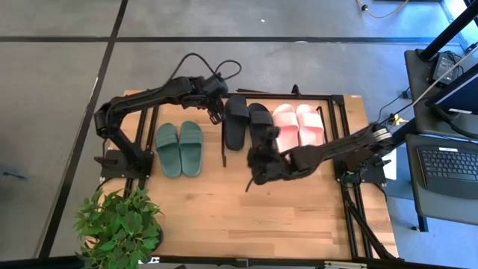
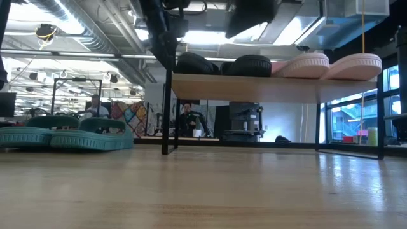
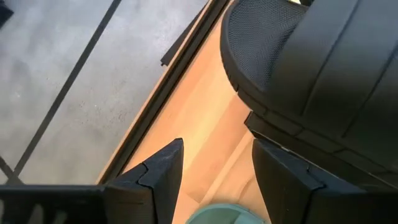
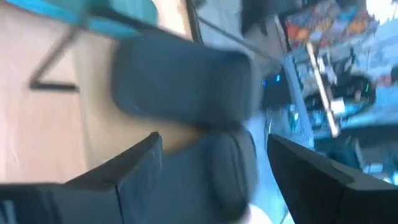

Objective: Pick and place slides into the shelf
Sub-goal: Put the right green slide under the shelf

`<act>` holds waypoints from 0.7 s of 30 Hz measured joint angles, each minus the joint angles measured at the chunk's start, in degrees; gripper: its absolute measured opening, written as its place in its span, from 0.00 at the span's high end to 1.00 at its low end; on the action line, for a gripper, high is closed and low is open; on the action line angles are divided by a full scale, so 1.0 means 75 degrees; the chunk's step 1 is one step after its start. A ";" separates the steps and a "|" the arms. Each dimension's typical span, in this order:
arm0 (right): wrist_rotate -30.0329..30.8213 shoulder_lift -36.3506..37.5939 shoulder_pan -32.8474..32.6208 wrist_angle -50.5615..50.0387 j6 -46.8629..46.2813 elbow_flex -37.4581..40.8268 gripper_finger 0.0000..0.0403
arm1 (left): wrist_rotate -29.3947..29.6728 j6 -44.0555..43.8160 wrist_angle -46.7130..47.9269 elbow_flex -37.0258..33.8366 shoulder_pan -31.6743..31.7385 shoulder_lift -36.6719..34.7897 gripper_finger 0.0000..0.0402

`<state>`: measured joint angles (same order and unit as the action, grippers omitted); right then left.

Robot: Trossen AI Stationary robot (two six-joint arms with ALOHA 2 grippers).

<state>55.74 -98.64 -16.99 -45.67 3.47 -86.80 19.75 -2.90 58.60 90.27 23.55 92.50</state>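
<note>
Right gripper (image 1: pixel 258 153): jaws open over black wide-strap rubber slides (image 1: pixel 246 119) near the wooden table's (image 1: pixel 299 217) far edge; best lifted clear vertically. Left gripper (image 1: pixel 218 112): open.

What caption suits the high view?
Black slides and pink slides in the shelf; green slides outside.

Two dark, matte, six-joint robot arms are seen, the left arm (image 1: pixel 142 101) trailed by looping black cable. Wedge-shaped black fingers (image 3: pixel 155 180) are shown on each wrist.
</note>
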 joint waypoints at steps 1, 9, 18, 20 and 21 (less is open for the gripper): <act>0.0006 0.0188 -0.0019 -0.0414 -0.0351 0.0000 0.29 | 0.0003 -0.0001 -0.0001 0.0001 0.0002 -0.0023 0.54; 0.0046 0.1300 -0.0437 -0.2211 -0.1981 -0.0003 0.29 | -0.0066 -0.0160 0.0008 0.0001 0.0006 -0.0072 0.54; 0.1658 0.2759 -0.1365 -0.3127 -0.3494 0.1458 0.29 | -0.0197 -0.0192 0.0002 -0.0002 0.0000 -0.0034 0.54; 0.1278 0.3093 -0.1396 -0.2717 -0.3486 0.1952 0.29 | -0.0338 -0.0176 -0.0014 -0.0002 0.0000 -0.0034 0.54; 0.1035 0.3246 -0.1391 -0.2437 -0.3394 0.2179 0.29 | -0.0539 -0.0160 -0.0021 -0.0002 0.0000 -0.0034 0.54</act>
<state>63.50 -74.29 -27.43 -63.95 -21.98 -70.46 15.71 -4.10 58.44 90.26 23.55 92.25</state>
